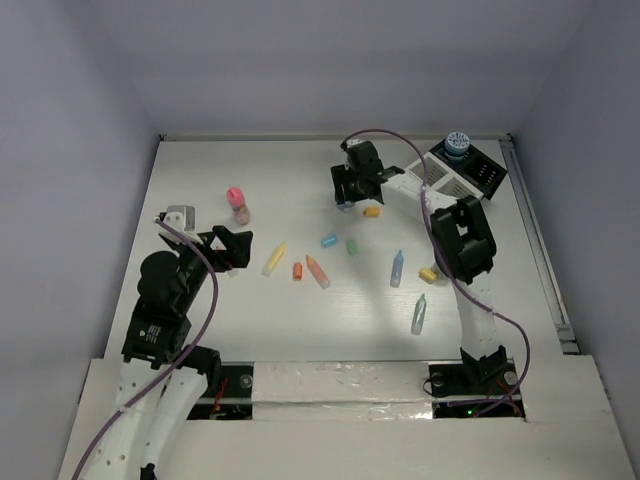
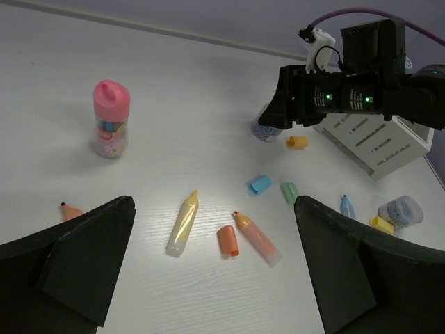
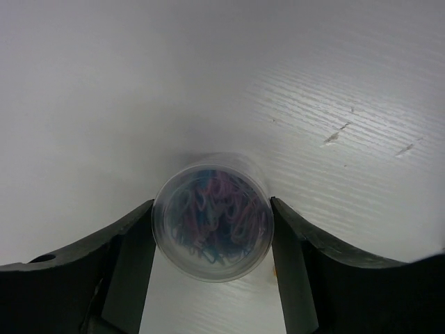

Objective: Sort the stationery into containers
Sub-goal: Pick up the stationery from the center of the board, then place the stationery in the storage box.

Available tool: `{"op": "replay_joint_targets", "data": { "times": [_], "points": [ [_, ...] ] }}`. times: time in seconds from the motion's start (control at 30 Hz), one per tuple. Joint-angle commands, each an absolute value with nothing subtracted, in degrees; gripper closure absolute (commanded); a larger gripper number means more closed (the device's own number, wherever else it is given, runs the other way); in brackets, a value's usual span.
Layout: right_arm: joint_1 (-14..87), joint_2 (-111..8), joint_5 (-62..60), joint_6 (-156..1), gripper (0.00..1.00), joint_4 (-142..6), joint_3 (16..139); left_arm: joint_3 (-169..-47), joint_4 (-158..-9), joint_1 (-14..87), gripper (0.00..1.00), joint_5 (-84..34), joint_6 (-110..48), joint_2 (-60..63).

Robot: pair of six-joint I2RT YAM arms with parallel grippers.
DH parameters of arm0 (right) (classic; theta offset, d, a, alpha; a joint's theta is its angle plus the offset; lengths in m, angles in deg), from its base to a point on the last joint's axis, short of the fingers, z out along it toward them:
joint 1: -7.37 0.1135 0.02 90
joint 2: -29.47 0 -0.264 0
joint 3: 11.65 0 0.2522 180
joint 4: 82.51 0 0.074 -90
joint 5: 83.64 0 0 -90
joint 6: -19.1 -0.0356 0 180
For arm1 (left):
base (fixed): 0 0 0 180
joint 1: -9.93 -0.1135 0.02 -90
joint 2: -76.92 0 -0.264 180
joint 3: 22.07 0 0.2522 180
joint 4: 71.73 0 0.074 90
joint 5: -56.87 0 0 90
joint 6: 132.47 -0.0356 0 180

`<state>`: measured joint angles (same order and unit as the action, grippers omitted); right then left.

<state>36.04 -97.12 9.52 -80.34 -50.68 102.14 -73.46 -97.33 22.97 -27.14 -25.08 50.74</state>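
My right gripper is at the far middle of the table, its fingers pressed on both sides of a clear round pot filled with coloured paper clips; the pot's base looks to be at the table. The white slatted box and its black tray section lie just right of it, with a blue-patterned pot on top. My left gripper is open and empty, above a yellow stick, an orange cap and an orange stick. The pink-capped bottle stands upright at the left.
Blue, green and yellow caps lie mid-table. Two pale-blue sticks and a yellow cap lie by the right arm. A small round pot lies on its side at the right. Walls bound the table.
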Motion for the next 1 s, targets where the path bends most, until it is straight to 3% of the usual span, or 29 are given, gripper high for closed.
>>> {"op": "replay_joint_targets", "data": {
  "times": [0.0, 0.03, 0.1, 0.4, 0.7, 0.97],
  "points": [
    [36.6, -97.0, 11.0, -79.6, 0.47, -49.8, 105.0, -74.9, -94.5, 22.8, 0.01, -26.2, -25.8, 50.9],
    [37.1, -96.7, 11.4, -79.6, 0.58, -50.1, 104.9, -74.9, -94.4, 22.8, 0.01, -26.2, -25.8, 50.9],
    [37.1, -95.9, 11.6, -80.1, 0.66, -50.5, 104.7, -74.9, -94.3, 22.8, 0.01, -25.8, -25.7, 50.9],
    [35.1, -80.9, 21.1, -79.2, 0.69, -51.9, 104.2, -74.9, -94.5, 22.8, 0.01, -24.9, -25.9, 51.6],
    [13.7, -58.5, 21.8, -89.2, 0.70, -58.4, 85.0, -75.4, -95.1, 26.4, 0.01, -25.0, -26.4, 55.1],
    [2.9, -59.2, 20.7, -91.2, 0.72, -56.6, 82.3, -75.5, -95.5, 29.7, 0.01, -26.0, -26.3, 56.4]
  ]
}}
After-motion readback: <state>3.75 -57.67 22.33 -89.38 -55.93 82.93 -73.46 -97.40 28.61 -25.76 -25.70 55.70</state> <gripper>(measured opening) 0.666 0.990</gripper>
